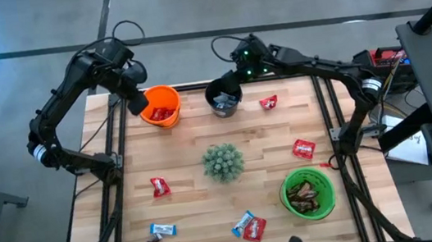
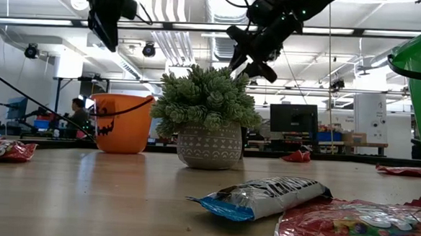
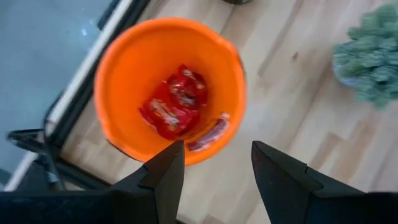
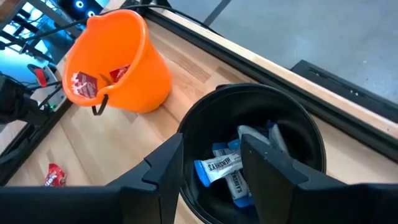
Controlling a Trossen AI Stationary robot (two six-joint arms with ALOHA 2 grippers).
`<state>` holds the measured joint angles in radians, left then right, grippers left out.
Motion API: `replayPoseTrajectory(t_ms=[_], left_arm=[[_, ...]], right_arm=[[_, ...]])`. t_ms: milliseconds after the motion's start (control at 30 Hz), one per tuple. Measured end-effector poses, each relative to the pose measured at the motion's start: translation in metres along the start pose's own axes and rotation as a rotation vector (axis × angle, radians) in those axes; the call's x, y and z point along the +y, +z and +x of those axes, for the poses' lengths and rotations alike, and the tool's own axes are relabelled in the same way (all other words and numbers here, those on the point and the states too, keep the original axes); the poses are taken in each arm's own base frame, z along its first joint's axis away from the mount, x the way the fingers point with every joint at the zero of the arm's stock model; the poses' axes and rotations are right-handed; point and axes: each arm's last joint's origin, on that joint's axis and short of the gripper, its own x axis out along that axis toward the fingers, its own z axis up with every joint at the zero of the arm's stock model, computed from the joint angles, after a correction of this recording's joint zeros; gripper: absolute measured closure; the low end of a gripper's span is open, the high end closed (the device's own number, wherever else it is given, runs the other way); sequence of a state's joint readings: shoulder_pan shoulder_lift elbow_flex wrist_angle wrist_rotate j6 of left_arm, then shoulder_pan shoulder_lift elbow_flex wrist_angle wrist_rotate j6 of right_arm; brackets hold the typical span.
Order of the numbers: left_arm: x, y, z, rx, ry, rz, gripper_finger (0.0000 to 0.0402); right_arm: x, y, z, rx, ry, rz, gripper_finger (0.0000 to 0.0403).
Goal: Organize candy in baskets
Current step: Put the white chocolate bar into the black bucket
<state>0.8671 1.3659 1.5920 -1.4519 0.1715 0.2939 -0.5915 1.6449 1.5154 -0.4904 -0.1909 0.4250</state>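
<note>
The right gripper (image 4: 208,165) hangs over the black bucket (image 1: 224,98) at the far middle of the surface (image 1: 192,198), fingers spread and empty; blue-and-silver candy bars (image 4: 225,169) lie inside. The left gripper (image 3: 214,165), partly open and empty, hangs above the orange bucket (image 1: 160,106) holding red candies (image 3: 174,109). The green bucket (image 1: 308,193) sits near right. Loose candies (image 1: 160,186) lie scattered around the spiky plant (image 1: 223,162).
</note>
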Motion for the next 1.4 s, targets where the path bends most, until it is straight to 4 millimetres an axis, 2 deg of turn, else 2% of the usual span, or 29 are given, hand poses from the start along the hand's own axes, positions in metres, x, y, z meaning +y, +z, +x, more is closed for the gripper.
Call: replayPoseTrajectory(t_ms=[233,367,567,733,1033,1200,1400], left_arm=[[-0.008,-0.007,-0.012,0.042,-0.112,-0.072,0.0233],[-0.014,-0.009,-0.017,0.024,-0.120,-0.073,0.0233],[-0.031,-0.019,-0.026,-0.010,-0.175,-0.039,0.0233],[-0.046,-0.035,-0.024,0.009,-0.222,-0.058,0.0233],[-0.077,-0.068,-0.009,0.105,-0.285,-0.002,0.0233],[-0.099,-0.087,0.008,0.201,-0.326,0.054,0.0233],[-0.132,-0.100,0.031,0.259,-0.375,0.124,0.0233]], right_arm=[[0.001,0.003,-0.008,-0.025,-0.002,-0.035,0.0246],[0.002,0.004,-0.012,-0.034,0.000,-0.036,0.0246],[0.005,0.003,-0.029,-0.025,-0.004,-0.039,0.0247],[0.007,-0.002,-0.047,0.016,-0.022,-0.039,0.0250],[0.008,-0.012,-0.079,0.079,-0.076,-0.048,0.0251],[0.011,-0.015,-0.095,0.080,-0.076,-0.045,0.0255],[0.013,-0.018,-0.112,0.067,-0.071,-0.032,0.0253]])
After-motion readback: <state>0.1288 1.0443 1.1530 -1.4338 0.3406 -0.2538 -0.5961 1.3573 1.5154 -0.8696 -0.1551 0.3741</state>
